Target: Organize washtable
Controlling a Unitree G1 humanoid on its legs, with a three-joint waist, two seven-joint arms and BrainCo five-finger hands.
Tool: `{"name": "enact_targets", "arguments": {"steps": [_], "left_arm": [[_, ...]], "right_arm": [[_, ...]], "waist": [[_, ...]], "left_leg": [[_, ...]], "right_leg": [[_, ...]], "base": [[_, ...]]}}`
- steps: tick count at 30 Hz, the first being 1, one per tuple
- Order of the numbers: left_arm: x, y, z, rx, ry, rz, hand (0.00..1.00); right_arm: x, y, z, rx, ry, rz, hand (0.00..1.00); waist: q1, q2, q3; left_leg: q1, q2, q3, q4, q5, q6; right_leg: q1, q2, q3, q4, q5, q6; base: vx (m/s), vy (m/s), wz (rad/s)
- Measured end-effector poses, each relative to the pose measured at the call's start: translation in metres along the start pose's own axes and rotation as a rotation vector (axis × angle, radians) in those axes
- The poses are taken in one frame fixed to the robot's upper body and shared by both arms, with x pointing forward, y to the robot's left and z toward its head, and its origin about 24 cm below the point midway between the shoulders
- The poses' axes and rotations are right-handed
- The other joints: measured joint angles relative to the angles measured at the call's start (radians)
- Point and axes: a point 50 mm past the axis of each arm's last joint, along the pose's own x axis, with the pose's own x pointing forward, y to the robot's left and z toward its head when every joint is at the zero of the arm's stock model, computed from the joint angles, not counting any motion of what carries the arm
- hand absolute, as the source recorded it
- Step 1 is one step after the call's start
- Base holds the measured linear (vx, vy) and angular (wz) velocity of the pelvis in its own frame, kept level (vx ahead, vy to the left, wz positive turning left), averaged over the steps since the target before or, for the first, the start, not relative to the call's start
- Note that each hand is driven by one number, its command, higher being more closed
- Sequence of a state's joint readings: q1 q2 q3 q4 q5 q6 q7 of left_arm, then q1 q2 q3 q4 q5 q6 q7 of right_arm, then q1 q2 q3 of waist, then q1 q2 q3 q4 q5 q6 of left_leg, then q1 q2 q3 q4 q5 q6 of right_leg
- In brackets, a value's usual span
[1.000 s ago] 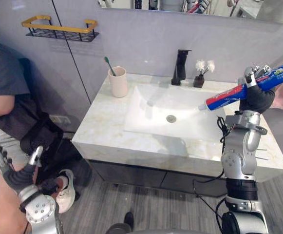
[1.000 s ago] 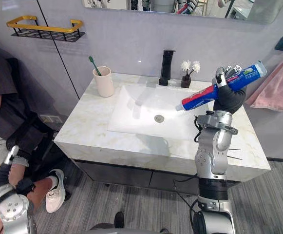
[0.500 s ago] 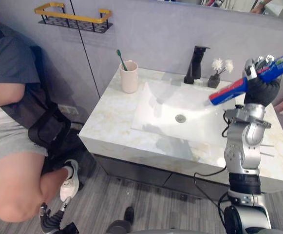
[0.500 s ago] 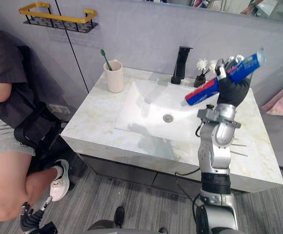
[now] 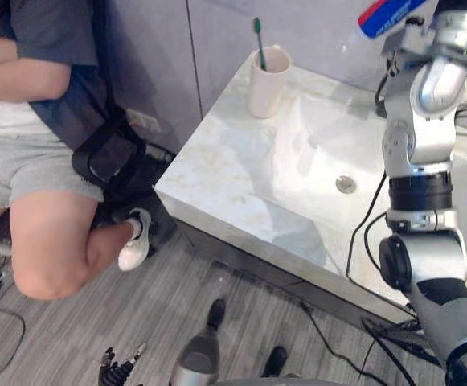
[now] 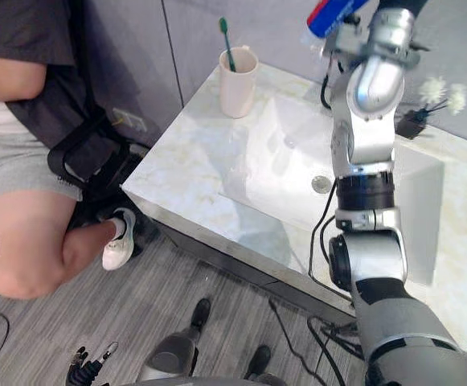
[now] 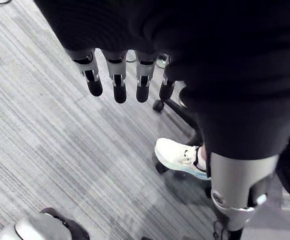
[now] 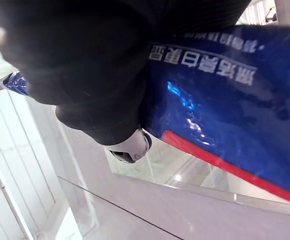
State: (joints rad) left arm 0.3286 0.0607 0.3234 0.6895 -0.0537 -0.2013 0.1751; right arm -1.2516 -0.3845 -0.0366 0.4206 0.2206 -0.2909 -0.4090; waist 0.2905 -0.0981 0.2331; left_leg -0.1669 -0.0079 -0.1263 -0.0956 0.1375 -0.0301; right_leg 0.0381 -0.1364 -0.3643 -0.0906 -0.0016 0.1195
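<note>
Washtable (image 5: 233,178) below; right robot hand (image 8: 129,146) grips toothpaste tube (image 8: 224,100) (blue)

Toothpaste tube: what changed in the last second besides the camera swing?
The head camera swung left and down. The right hand stays shut on the blue-and-red toothpaste tube and has lifted it higher over the white basin. The left hand, fingers straight, dropped low near the grey plank floor. The beige cup with its green toothbrush stayed put.

I see my rig's right arm (image 5: 416,129) as rounded silver-grey shells split by a black ribbed collar, and its left hand (image 7: 116,80) as silver fingers with dark tips under a dark ribbed cover.
</note>
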Motion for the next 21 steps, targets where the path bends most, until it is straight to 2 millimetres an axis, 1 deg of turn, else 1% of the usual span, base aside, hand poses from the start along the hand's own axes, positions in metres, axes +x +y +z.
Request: {"name": "enact_targets", "arguments": {"steps": [2,4,5,6,7,9,10,12,18,21], "left_arm": [[0.002,-0.005,0.003,0.016,-0.008,-0.022,0.00],[0.003,-0.008,0.003,0.021,-0.006,-0.031,0.00],[0.004,-0.012,0.005,0.029,-0.012,-0.047,0.00],[0.004,-0.014,0.006,0.036,-0.018,-0.055,0.00],[0.005,-0.014,0.007,0.040,-0.021,-0.058,0.00],[0.006,-0.013,0.009,0.054,-0.029,-0.063,0.00],[0.006,-0.013,0.010,0.063,-0.033,-0.070,0.00],[0.007,-0.014,0.011,0.065,-0.036,-0.072,0.00],[0.007,-0.017,0.013,0.078,-0.045,-0.087,0.00],[0.009,-0.025,0.019,0.082,-0.073,-0.112,0.00]], "right_arm": [[0.006,0.006,0.000,-0.021,0.011,0.003,1.00],[0.010,0.008,0.001,-0.044,0.010,0.004,1.00],[0.014,0.009,0.002,-0.066,0.008,0.004,1.00],[0.016,0.011,0.002,-0.072,0.012,0.003,1.00],[0.017,0.012,0.002,-0.075,0.014,0.000,1.00],[0.022,0.014,0.003,-0.086,0.013,-0.007,1.00],[0.024,0.013,0.003,-0.111,0.016,-0.006,1.00],[0.025,0.012,-0.001,-0.163,0.030,0.004,1.00],[0.019,0.015,-0.019,-0.271,0.097,0.051,1.00],[0.026,0.012,-0.014,-0.329,0.079,0.050,1.00]], "waist": [[0.006,0.000,0.019],[0.011,0.001,0.024],[0.027,0.004,0.032],[0.029,0.005,0.034],[0.029,0.004,0.035],[0.038,0.006,0.047],[0.048,0.007,0.051],[0.054,0.010,0.057],[0.056,0.012,0.066],[0.053,0.026,0.103]], "left_leg": [[-0.005,-0.005,-0.029,0.000,0.002,-0.003],[-0.011,-0.007,-0.041,0.000,0.003,-0.004],[-0.014,-0.008,-0.046,0.000,0.003,-0.005],[-0.019,-0.010,-0.057,0.000,0.004,-0.006],[-0.023,-0.012,-0.064,0.000,0.005,-0.007],[-0.028,-0.013,-0.076,0.000,0.006,-0.008],[-0.035,-0.014,-0.082,0.000,0.006,-0.009],[-0.041,-0.015,-0.097,0.000,0.007,-0.010],[-0.069,-0.017,-0.121,0.015,0.008,-0.012],[-0.075,-0.023,-0.136,0.038,0.008,-0.013]], "right_leg": [[0.009,0.001,-0.033,-0.001,-0.005,0.003],[0.010,0.002,-0.047,-0.001,-0.009,0.003],[0.010,0.001,-0.051,-0.001,-0.011,0.005],[0.010,0.002,-0.064,-0.001,-0.013,0.007],[0.010,0.002,-0.073,-0.001,-0.017,0.009],[0.008,0.003,-0.085,-0.001,-0.022,0.011],[0.007,0.004,-0.093,-0.001,-0.024,0.010],[0.007,0.007,-0.108,-0.001,-0.026,0.011],[-0.005,0.013,-0.135,0.000,-0.028,0.012],[0.009,0.013,-0.154,0.000,-0.029,0.011]], "base": [[0.00,-0.008,0.33],[0.00,-0.001,0.21],[0.00,0.006,0.22],[0.00,0.005,0.24],[0.00,0.002,0.29],[0.01,0.002,0.19],[0.01,0.003,0.12],[0.01,0.002,0.22],[0.01,0.008,0.14],[-0.02,0.019,0.11]]}}
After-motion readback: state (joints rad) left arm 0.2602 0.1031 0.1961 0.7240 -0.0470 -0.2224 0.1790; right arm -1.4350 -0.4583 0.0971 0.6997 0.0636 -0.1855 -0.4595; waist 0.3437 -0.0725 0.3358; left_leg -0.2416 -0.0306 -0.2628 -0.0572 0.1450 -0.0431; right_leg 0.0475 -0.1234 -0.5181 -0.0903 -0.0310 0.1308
